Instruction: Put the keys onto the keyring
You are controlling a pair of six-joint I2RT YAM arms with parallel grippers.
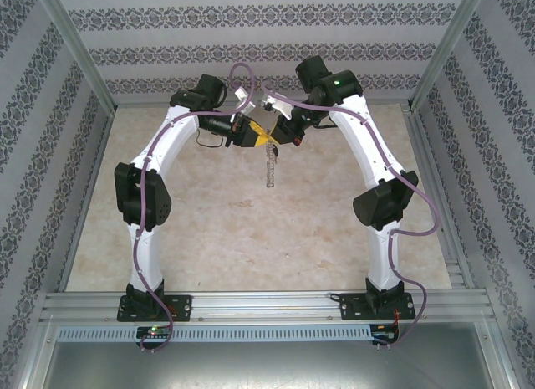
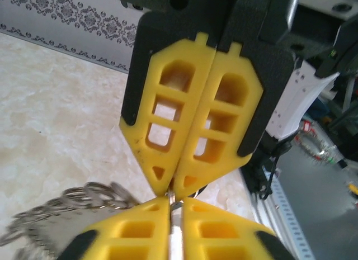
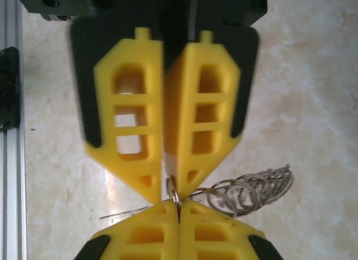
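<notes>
End effectors [image 1: 261, 140] raised tip-to-tip, keyring [image 1: 269, 167] dangling

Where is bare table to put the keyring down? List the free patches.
Widest bare patch: mid table, bordered by the left arm, the right arm, the near rail and the hanging keyring. Narrower strips lie outside each arm, along the side walls. Crowded: far centre, where the left gripper and right gripper meet tip to tip.

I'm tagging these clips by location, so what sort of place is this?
Probably a robot lab test cell: an aluminium frame encloses the marble-look tabletop, patterned panels serve as walls, and the left arm and right arm are bolted to a metal rail.
</notes>
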